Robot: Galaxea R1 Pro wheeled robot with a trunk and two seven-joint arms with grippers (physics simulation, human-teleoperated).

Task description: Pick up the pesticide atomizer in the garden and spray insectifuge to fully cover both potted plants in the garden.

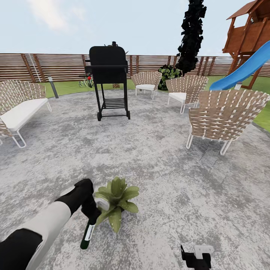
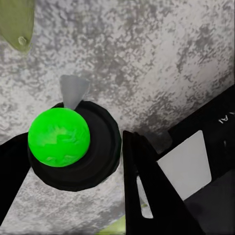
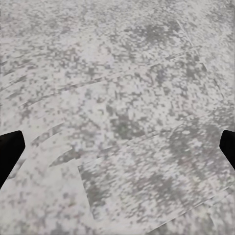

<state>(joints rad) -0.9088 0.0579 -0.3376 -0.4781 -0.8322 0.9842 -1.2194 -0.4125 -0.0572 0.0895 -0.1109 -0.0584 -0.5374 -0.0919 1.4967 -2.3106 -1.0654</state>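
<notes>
In the head view, my left gripper (image 1: 90, 214) is shut on the pesticide atomizer (image 1: 86, 235), a slim dark green bottle with a white band that hangs tilted over the grey patio. Just to its right, almost touching, is a potted plant (image 1: 117, 202), a low rosette of pointed green leaves. The left wrist view looks down on the atomizer's round black top with a bright green ball (image 2: 58, 137) and a grey nozzle cone, held between black fingers (image 2: 144, 181). A leaf tip (image 2: 15, 22) shows at one corner. My right gripper (image 1: 196, 257) hangs open over bare paving (image 3: 117, 122).
A black wheeled grill (image 1: 108, 80) stands mid-patio ahead. Woven chairs (image 1: 221, 118) sit on the right and at the back, and a woven sofa (image 1: 20, 108) on the left. A wooden slat fence (image 1: 56, 66), a grey bollard lamp (image 1: 53, 87) and a blue slide (image 1: 243, 69) lie beyond.
</notes>
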